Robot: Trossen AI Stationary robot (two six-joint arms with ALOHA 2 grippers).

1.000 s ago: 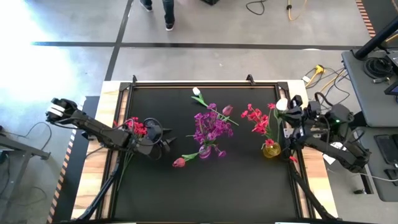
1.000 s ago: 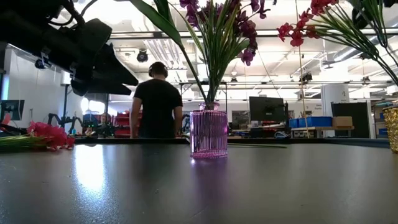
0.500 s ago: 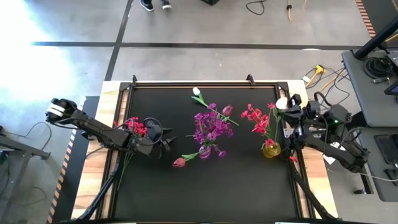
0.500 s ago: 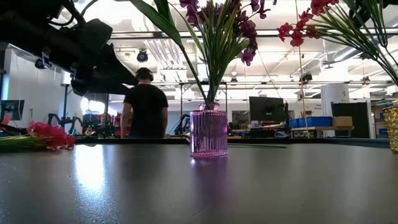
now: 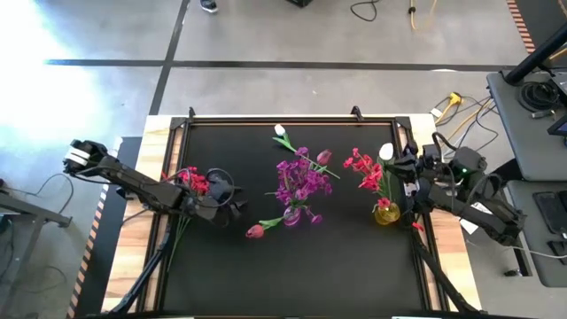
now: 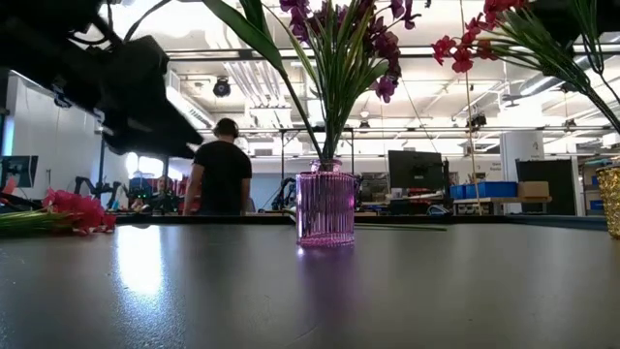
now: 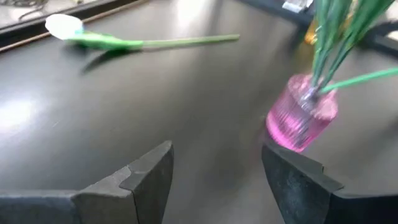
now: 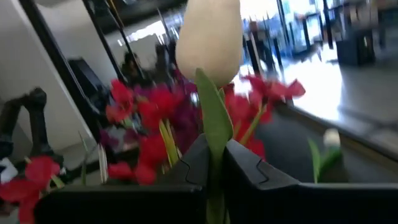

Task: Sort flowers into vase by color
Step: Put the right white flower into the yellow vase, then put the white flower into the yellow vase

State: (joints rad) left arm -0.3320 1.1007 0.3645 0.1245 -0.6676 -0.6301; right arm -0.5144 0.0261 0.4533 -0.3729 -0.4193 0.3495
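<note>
Right wrist view: right gripper (image 8: 212,165) fingers pinch white tulip stem (image 8: 210,43) — lower it straight; left gripper (image 7: 214,180) fingers wide, empty.

Overhead, table-level and left wrist views share the pink vase (image 5: 291,215).
</note>
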